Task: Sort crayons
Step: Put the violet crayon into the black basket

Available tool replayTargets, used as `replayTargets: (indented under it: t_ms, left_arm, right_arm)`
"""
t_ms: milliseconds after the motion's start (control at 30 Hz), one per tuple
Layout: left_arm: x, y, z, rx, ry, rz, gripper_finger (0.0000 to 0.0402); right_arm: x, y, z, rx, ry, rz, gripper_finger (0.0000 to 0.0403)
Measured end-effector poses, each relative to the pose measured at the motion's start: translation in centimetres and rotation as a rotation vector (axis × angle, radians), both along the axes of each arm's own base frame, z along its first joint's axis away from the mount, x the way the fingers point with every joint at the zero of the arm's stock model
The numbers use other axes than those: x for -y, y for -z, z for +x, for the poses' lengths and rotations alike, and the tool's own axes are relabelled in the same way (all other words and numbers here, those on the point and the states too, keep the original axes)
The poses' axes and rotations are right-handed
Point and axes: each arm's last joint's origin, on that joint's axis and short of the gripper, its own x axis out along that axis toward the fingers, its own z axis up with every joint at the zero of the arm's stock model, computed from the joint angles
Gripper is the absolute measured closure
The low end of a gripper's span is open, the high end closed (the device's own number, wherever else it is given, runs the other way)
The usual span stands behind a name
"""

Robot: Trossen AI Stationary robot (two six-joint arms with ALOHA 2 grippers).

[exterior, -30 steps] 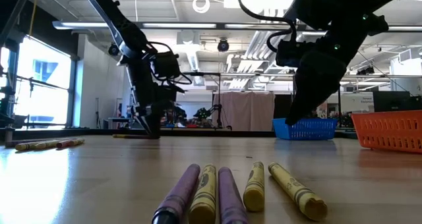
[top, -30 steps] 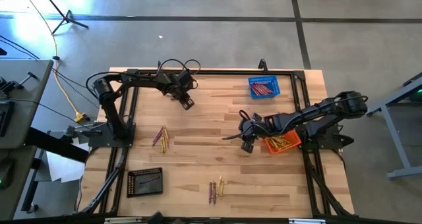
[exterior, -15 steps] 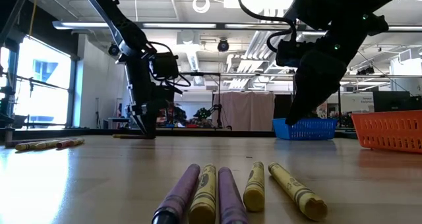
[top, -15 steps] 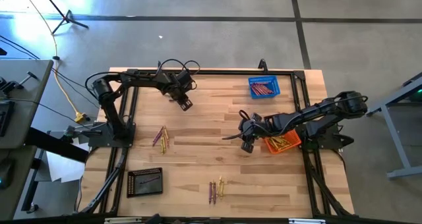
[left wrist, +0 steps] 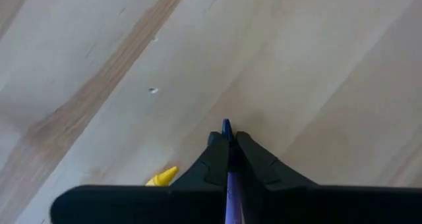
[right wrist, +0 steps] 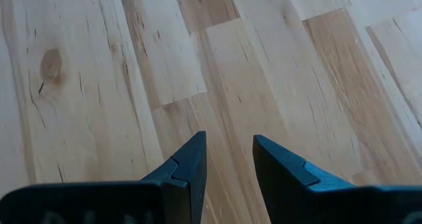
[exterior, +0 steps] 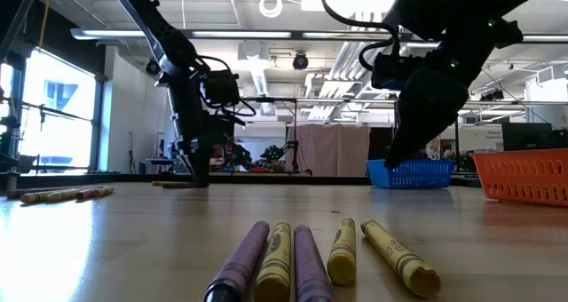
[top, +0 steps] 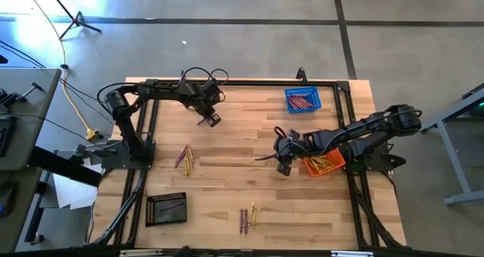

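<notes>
- Your left end effector (left wrist: 227, 141) is pinching a purple crayon (left wrist: 227, 126) at the worktop's (top: 249, 181) far side, a yellow crayon (left wrist: 162, 177) lying just beside it, likely ready for lifting.
- Your right end effector (right wrist: 227, 159) is waiting with fingers apart and empty beside the orange basket (top: 324, 165).
- More crayons are lying in loose clusters (top: 184, 158) on the pale wood; a workshop is showing behind.

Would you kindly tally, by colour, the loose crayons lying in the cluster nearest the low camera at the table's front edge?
Purple crayons: 2
Yellow crayons: 3
Total: 5
</notes>
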Motion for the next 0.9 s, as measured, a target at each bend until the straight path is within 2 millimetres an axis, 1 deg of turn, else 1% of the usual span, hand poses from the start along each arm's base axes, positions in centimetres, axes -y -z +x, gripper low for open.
replayTargets:
  t_ms: [67, 100, 167, 200, 333, 400, 500, 533, 633, 733, 800, 900]
  left_arm:
    - [0.1, -0.3, 0.2, 0.043, 0.011, -0.010, 0.0399]
    - [0.1, -0.8, 0.4, 0.082, 0.020, -0.021, 0.0399]
    - [0.5, -1.7, 0.9, 0.154, 0.054, -0.086, 0.0399]
    - [0.8, -2.3, 1.2, 0.183, 0.076, -0.102, 0.0400]
    - [1.8, -6.5, 2.3, 0.408, 0.170, -0.164, 0.0401]
    - [3.5, -7.7, 2.6, 0.461, 0.194, -0.237, 0.0401]
    - [7.4, -9.6, 2.9, 0.499, 0.237, -0.294, 0.0401]
    - [8.8, -9.7, 2.8, 0.476, 0.242, -0.292, 0.0401]
    - [13.4, -9.2, 2.4, 0.332, 0.240, -0.309, 0.0401]
    - [17.6, -9.0, 1.3, 0.166, 0.219, -0.346, 0.0401]
    - [19.5, -8.6, 0.3, 0.038, 0.174, -0.364, 0.0401]
    - [22.0, -8.5, -1.2, -0.119, 0.123, -0.438, 0.0401]
  right_arm:
    - [0.0, 0.0, 0.0, 0.000, 0.000, 0.000, 0.0293]
    - [0.0, 0.0, 0.0, 0.000, 0.000, 0.000, 0.0293]
    - [0.0, 0.0, 0.0, 0.000, 0.000, 0.000, 0.0293]
    - [0.0, 0.0, 0.0, 0.000, 0.000, 0.000, 0.0293]
    - [0.0, 0.0, 0.0, 0.004, 0.002, 0.002, 0.0293]
    - [0.0, 0.0, 0.0, 0.004, 0.002, 0.001, 0.0293]
    - [0.0, 0.0, 0.0, 0.002, -0.017, -0.016, 0.0293]
    - [0.0, 0.0, 0.0, 0.001, -0.025, -0.030, 0.0293]
    - [0.1, -0.1, 0.1, 0.001, -0.063, -0.079, 0.0293]
    - [0.3, -0.2, 0.2, 0.002, -0.120, -0.129, 0.0293]
    - [0.5, -0.3, 0.4, 0.010, -0.158, -0.160, 0.0293]
    - [1.0, -0.5, 0.7, 0.037, -0.196, -0.204, 0.0293]
